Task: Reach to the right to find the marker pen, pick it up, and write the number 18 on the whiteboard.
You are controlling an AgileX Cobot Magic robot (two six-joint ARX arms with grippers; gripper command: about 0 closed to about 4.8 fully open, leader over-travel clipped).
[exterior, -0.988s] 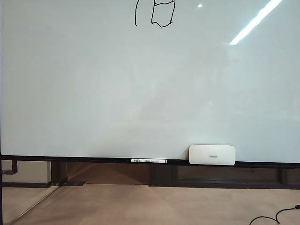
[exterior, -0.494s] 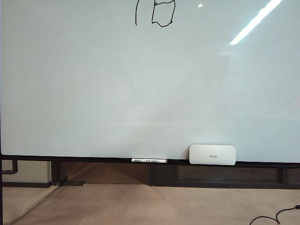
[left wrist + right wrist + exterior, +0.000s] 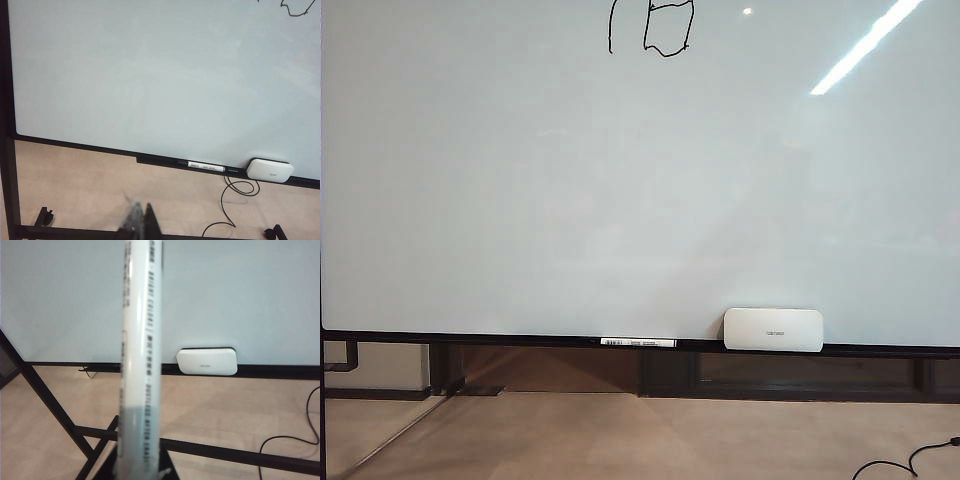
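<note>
We see the whiteboard (image 3: 570, 190) filling almost all of the exterior view, glossy white in a thin black frame, with a bright streak of reflected ceiling light at its upper right. At the top edge of that view sits the number 18 (image 3: 653, 27): a slightly curved upright stroke beside a boxy, squarish 8, both in thin black line and cut off by the frame of the picture.

On the black ledge below the board lies a second marker (image 3: 637, 343), white-barrelled, flat along the ledge. Just to its right in the exterior view, a white rounded eraser (image 3: 772, 330) stands against the board on the same ledge, apart from that marker. A black cable (image 3: 910, 462) curls on the pale floor at the lower right.

Neither arm shows in the exterior view. In the right wrist view, the right hand (image 3: 137, 472) is clenched on the marker pen (image 3: 139, 360), whose white barrel with black print rises straight up in front of the camera, blurred by closeness; the pen is held away from the board, with the eraser seen beyond it.

In the left wrist view only the dark tips of the left hand (image 3: 139, 225) show, close together and carrying nothing; they are fully closed.
</note>
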